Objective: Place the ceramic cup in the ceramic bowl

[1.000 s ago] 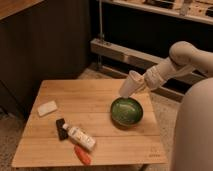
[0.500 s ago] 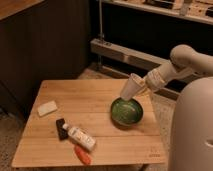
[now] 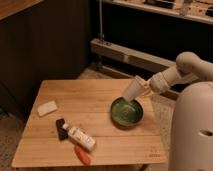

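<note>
Nearest to me, an orange object (image 3: 82,154) is lying at the front edge of the wooden tabletop (image 3: 100,97), with a white bottle (image 3: 80,137) beside it, a dark object just left of the bottle, and a pale sponge (image 3: 47,108) is sitting further back on the left. Beyond those, the green bowl (image 3: 126,111) is resting toward the right side of the tabletop. My end effector (image 3: 145,90) is gripping the off-white cup (image 3: 133,90), closed on it at its wide rim, and the cup is tilting with its narrow base pointing down and left, directly above the bowl's far rim. Compared with a second ago, I am bringing the cup lower and closer to the bowl, so I judge the placing step to be nearly done; what is left is lowering it inside and letting go. Behind the tabletop, dark wall panels and a pale metal rack are running across the room over a speckled floor.
</note>
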### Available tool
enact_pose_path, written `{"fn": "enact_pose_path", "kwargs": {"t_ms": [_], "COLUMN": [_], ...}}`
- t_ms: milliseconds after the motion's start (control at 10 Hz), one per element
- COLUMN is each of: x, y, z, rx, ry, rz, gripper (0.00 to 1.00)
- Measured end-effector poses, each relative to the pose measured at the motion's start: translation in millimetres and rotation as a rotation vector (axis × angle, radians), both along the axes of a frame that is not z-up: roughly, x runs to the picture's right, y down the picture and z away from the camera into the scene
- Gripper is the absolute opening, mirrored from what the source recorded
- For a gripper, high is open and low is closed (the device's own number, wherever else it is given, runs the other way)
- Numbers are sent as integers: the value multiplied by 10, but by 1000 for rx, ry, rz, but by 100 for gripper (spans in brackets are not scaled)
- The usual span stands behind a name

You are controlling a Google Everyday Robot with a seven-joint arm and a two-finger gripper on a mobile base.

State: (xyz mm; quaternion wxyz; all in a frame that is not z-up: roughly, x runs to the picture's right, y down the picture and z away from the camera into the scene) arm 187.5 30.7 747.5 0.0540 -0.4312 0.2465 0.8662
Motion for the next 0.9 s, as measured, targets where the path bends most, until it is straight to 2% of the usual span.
{"fn": "enact_pose_path", "kwargs": {"t_ms": [500,900], "x": [149,166], "y": [280,434], "z": [282,395], "rx": [-9,-27], "ry": [-14,-38], "rz": [17,26], "gripper": [0,0]}}
